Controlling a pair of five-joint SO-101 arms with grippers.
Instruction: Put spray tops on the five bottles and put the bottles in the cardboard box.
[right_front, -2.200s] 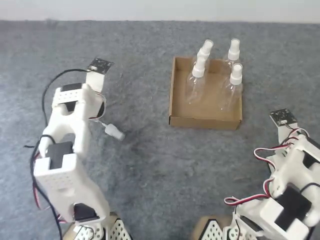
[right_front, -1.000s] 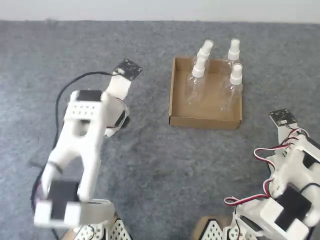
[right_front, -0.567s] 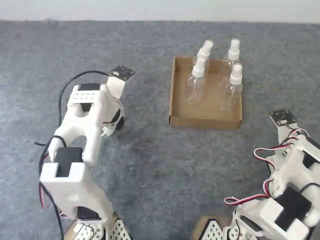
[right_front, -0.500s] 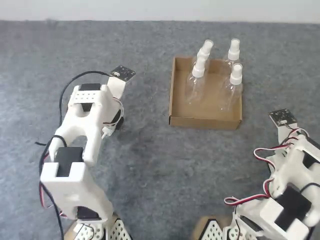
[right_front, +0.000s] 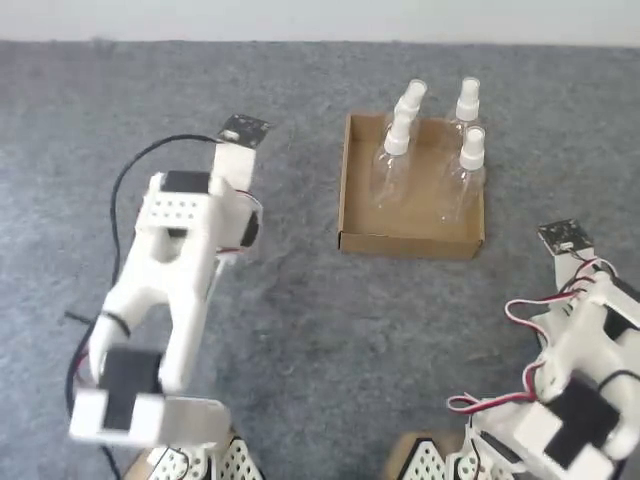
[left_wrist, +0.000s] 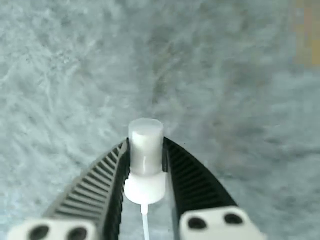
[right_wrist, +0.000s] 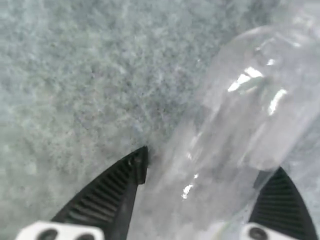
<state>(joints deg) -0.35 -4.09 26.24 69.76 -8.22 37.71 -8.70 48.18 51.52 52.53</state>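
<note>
Four bottles (right_front: 462, 170) stand upright in the cardboard box (right_front: 410, 243), in the upper middle of the high view, and each one already has its white top on. So most of the task looks done, and I judge that one bottle is left.

The left hand (left_wrist: 145, 145) is closed on a white spray top (left_wrist: 145, 150). Its two dark fingers (left_wrist: 112, 175) press on the sides of the top, and the thin tube of the top points back toward the wrist. Under it lies the grey tabletop (right_front: 330, 330). In the high view the left arm (right_front: 170, 260) is in the left half of the frame, well apart from the box.

The right hand (right_wrist: 205, 172) has the clear fifth bottle (right_wrist: 235, 125) between its fingers (right_wrist: 127, 175), which stand wide apart around the bottle's body. It seems to grip the bottle, but I cannot see clearly where the pads touch the plastic. The neck of this bottle is not visible, so I cannot say whether it has a top. The right arm (right_front: 580, 370) is in the lower right corner of the high view.

What is left, in my judgement: to bring the top and this bottle together, fasten the top, and set the bottle into the box.
</note>
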